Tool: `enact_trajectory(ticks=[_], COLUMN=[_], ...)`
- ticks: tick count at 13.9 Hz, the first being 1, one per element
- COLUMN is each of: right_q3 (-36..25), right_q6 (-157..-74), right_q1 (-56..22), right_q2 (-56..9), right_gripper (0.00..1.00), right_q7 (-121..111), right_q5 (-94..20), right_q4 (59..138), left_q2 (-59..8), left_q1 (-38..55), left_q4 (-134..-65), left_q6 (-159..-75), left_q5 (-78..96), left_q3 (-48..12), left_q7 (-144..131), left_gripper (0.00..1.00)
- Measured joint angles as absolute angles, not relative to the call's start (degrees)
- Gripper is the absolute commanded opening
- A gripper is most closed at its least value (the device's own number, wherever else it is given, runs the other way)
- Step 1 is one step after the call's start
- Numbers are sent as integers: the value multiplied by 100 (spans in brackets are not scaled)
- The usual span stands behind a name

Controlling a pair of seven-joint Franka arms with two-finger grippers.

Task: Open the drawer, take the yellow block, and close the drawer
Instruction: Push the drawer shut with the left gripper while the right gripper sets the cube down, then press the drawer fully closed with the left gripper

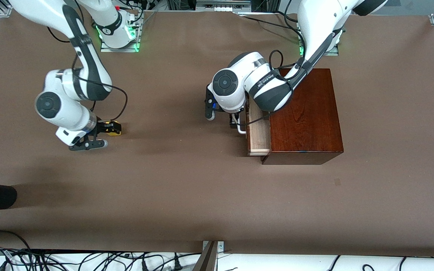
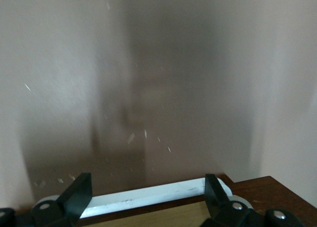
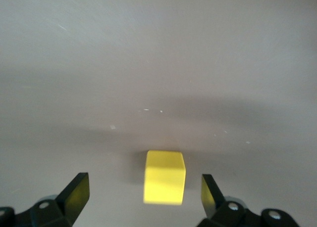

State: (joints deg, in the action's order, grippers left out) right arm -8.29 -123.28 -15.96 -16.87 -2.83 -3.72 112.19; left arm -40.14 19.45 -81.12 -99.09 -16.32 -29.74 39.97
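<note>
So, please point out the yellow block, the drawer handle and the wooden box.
yellow block (image 3: 165, 176): right wrist view, front face.
drawer handle (image 2: 148, 195): left wrist view, white bar.
wooden box (image 1: 305, 113): front view, top panel.

Drawer (image 1: 259, 131) interior (mostly under the left arm) hidden.

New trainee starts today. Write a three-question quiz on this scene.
1. True or false: the yellow block lies in the drawer.
2. The right tool is: A) shut on the block, B) open around it, C) out of view.
3. What white part sits between the left tool's fingers?

Key:
1. False; it rests on the table.
2. B.
3. The drawer's handle.
</note>
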Motion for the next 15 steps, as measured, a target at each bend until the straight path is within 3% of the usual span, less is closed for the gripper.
enact_trajectory(ticks=[8,11,15], right_q3=[-821,-756,-412], right_q6=[-8813,-8212,-8241], right_q1=[-1599,-1596,-1437], right_q2=[-806,-446,-175], right_gripper=[100,100,100], right_q7=[-258,-148,-37], right_q5=[-376,-375,-232], right_q4=[8983,8679,8775], left_q2=[-4022,-4021,-3875], left_q1=[1895,1881,1861], left_q4=[-8121,-8122,-8029], left_q6=[-9206,-9199,-9224], left_q5=[-2062,-2062,-2067], left_q3=[-2805,-2803,-2802], left_q7=[3993,3993,3973], left_gripper=[100,100,100])
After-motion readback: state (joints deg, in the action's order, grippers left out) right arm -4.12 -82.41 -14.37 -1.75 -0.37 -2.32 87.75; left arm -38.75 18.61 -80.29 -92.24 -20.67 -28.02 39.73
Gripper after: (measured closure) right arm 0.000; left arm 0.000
